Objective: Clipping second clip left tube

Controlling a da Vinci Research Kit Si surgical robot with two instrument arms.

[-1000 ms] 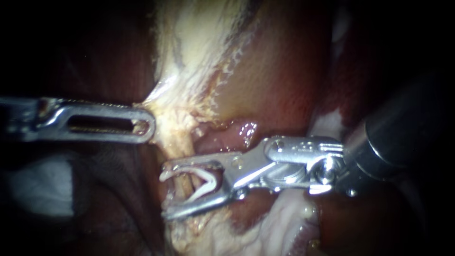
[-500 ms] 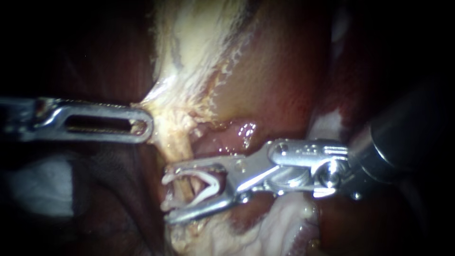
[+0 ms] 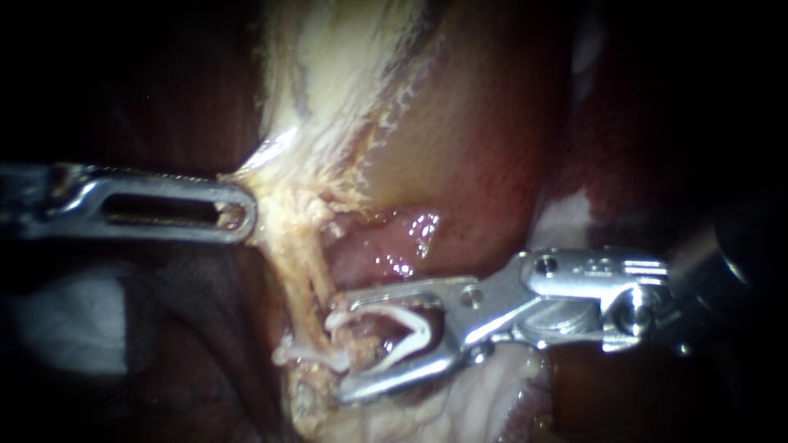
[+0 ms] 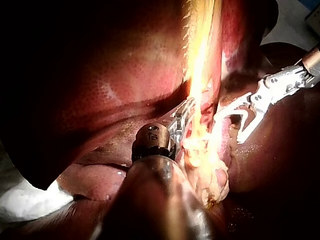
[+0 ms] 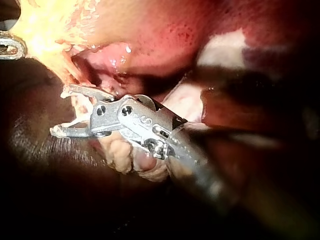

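The right instrument's jaws stand wide apart, holding an open white clip whose legs lie along both jaws. The jaw tips sit at the right side of the tube, a pale stringy strand; I cannot tell whether it lies inside the clip's mouth. At the tube's upper end, the left instrument's jaws are pressed together on pale tissue. Fatty tissue crowds the lower jaw.
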